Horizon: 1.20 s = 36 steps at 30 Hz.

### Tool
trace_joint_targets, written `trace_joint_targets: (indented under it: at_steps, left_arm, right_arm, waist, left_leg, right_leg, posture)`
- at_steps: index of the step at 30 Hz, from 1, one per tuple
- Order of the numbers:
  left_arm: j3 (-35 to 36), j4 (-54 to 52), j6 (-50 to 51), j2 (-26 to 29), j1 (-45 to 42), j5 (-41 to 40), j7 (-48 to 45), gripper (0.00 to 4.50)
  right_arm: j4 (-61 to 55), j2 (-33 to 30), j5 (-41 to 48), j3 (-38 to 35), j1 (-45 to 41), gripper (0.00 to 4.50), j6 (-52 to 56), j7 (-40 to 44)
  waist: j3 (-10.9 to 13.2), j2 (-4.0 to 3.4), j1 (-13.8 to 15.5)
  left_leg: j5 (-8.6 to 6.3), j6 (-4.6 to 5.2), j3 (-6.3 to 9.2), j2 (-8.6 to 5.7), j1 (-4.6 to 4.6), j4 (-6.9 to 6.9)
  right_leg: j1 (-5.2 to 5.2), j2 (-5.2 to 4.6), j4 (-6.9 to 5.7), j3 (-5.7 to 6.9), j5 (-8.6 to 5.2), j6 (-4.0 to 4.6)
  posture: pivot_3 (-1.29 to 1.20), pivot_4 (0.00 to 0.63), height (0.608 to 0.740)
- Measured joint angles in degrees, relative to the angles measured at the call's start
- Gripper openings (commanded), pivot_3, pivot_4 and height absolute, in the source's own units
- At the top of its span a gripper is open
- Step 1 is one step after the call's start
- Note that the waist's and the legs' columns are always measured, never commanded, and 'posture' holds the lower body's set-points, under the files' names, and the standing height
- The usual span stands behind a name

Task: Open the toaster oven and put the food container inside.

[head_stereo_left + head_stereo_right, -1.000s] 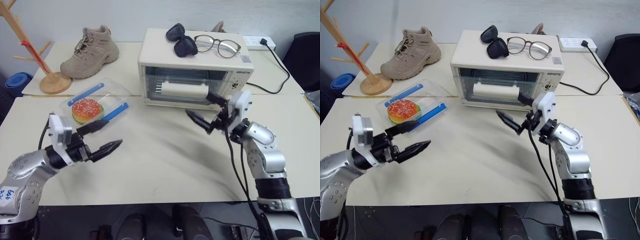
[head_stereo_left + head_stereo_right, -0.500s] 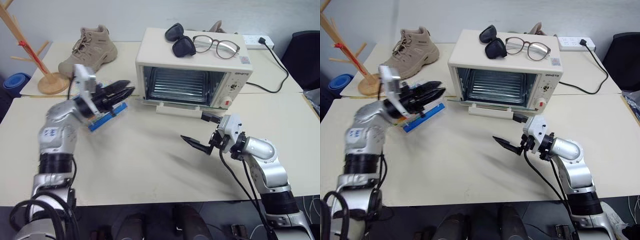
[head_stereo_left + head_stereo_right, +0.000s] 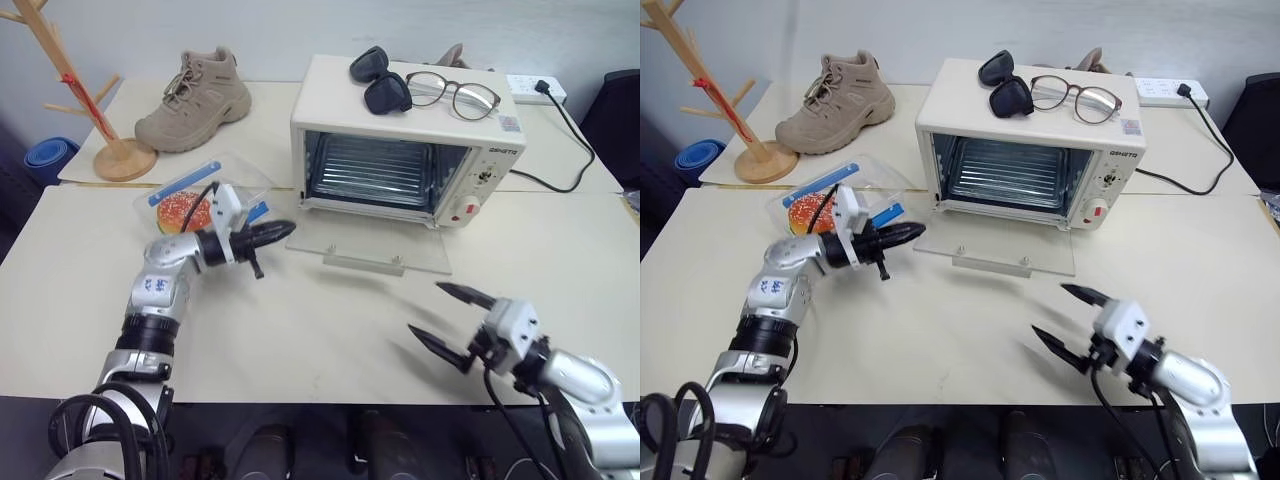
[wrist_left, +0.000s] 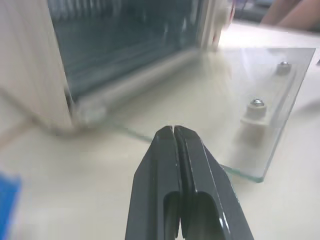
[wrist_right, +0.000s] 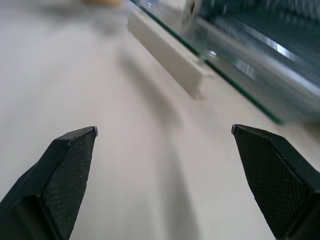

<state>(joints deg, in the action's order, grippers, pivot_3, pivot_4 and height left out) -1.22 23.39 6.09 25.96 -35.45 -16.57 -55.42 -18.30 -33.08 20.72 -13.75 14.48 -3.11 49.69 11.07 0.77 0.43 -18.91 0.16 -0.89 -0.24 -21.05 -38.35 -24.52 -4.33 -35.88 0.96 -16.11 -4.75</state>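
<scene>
Toaster oven (image 3: 405, 130) stands toward the far edge of the front table (image 3: 300, 330), right of centre. Its glass door (image 3: 372, 250) is lowered to about level, its outer edge still above the tabletop, pointing toward the near edge; the wire rack (image 3: 380, 170) is exposed in the cavity. Control knobs and a red button sit on the panel at the oven's right side. A black cord (image 3: 560, 140) runs from behind the oven to a power strip (image 3: 535, 88) at the far right corner of the rear table.

Food container (image 3: 205, 197), clear with blue strips and a toy hamburger inside, sits on the front table near its far edge, left of the oven and apart from it.

Left gripper (image 3: 285, 229): fingers pressed together with nothing between them, pointing level toward the oven. The tip is just beside the left corner of the lowered door; contact cannot be told. The left wrist view shows the two black fingers (image 4: 175, 165) closed flush, with the door's glass edge and oven opening ahead. The gripper's body lies next to the container.

Right gripper (image 3: 440, 315): fingers spread wide, empty, near the table's near edge at the right, close to the lowered door's right corner.

On the oven roof: dark sunglasses (image 3: 378, 78) and clear spectacles (image 3: 455, 93). On the rear table: a tan boot (image 3: 197, 88) and a wooden rack (image 3: 85, 95) at the left end.
</scene>
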Motion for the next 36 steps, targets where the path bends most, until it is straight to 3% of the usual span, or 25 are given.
trace_joint_targets:
  at_steps: [6,9,12,15,18,22,23,28,36]
  left_arm:
    - [0.5,-2.8,-6.0,-2.0,5.6,2.7,3.8,0.05]
    - [2.3,-8.4,-5.8,-2.7,11.0,0.9,5.6,0.65]
    - [6.9,-19.0,-1.6,-2.1,20.2,-4.8,7.2,1.54]
    - [16.3,-30.6,5.5,0.4,30.4,-11.5,12.1,2.40]
    - [33.4,-39.8,15.2,1.9,42.0,-20.7,21.9,3.46]
    - [47.4,-41.4,20.0,2.2,49.9,-26.3,28.2,4.47]
    - [49.8,-41.2,21.1,2.7,50.3,-27.2,29.5,4.47]
    - [51.9,-39.7,31.0,9.9,46.0,-33.1,35.1,4.47]
    - [39.8,-21.0,52.3,24.8,17.6,-36.4,40.2,4.47]
  right_arm:
    - [-1.0,-0.3,3.7,-6.9,0.5,4.50,-0.6,-0.5]
    - [-0.1,0.0,6.1,-6.1,-4.6,4.50,-1.4,0.7]
    - [0.6,-0.1,10.9,-4.1,-8.7,4.50,2.7,2.6]
    - [0.9,-0.4,12.9,-2.1,-12.2,4.50,4.4,5.1]
    - [2.3,-0.1,13.4,0.4,-15.8,4.50,4.7,7.1]
    - [3.7,2.3,13.6,3.4,-19.9,4.50,3.5,9.2]
    - [4.0,2.6,13.6,4.2,-20.8,4.50,3.0,9.8]
    - [4.8,4.9,12.4,6.6,-24.0,4.50,0.2,10.7]
    - [5.2,5.0,10.7,7.2,-24.8,4.50,-1.5,9.8]
  waist:
    - [0.0,0.02,0.0]
    - [0.0,0.03,-0.4]
    - [0.0,0.04,-0.8]
    - [0.0,0.04,-1.1]
    - [0.0,0.06,-0.9]
    - [-0.1,0.14,-0.3]
    - [-0.1,0.14,0.1]
    - [-0.2,0.29,1.2]
    - [-0.3,0.42,-0.1]
  left_leg:
    - [0.03,-0.02,-0.01,-0.01,0.11,0.08]
    - [0.05,-0.06,-0.02,-0.02,0.12,0.09]
    - [0.07,-0.12,0.02,0.08,0.06,0.14]
    - [0.04,-0.14,0.09,0.14,0.03,0.15]
    - [-0.10,0.11,0.15,0.12,0.04,0.15]
    - [-0.13,0.15,0.24,0.04,0.08,0.14]
    - [-0.13,0.16,0.29,0.01,0.07,0.14]
    - [-0.12,0.16,0.48,-0.04,0.06,0.08]
    - [0.06,-0.23,0.37,-0.06,-0.03,0.19]
  right_leg:
    - [0.03,-0.05,-0.01,-0.08,0.02,-0.02]
    - [0.01,-0.08,-0.02,-0.10,0.02,-0.02]
    - [-0.03,-0.07,-0.09,-0.10,0.02,-0.02]
    - [-0.03,-0.09,0.01,-0.07,0.00,0.02]
    - [0.02,-0.14,0.19,-0.04,-0.02,0.04]
    - [0.10,-0.21,0.21,0.03,-0.02,0.05]
    - [0.10,-0.25,0.21,0.09,-0.02,0.06]
    - [0.21,-0.30,0.21,0.23,-0.02,0.07]
    - [0.03,-0.17,-0.07,0.23,-0.02,0.08]
  posture:
    - [0.00,0.150,0.740]
    - [0.00,0.150,0.740]
    - [0.00,0.150,0.740]
    - [0.00,0.150,0.740]
    - [0.00,0.150,0.740]
    - [0.00,0.150,0.740]
    - [0.00,0.150,0.740]
    - [0.00,0.150,0.740]
    - [0.00,0.150,0.740]
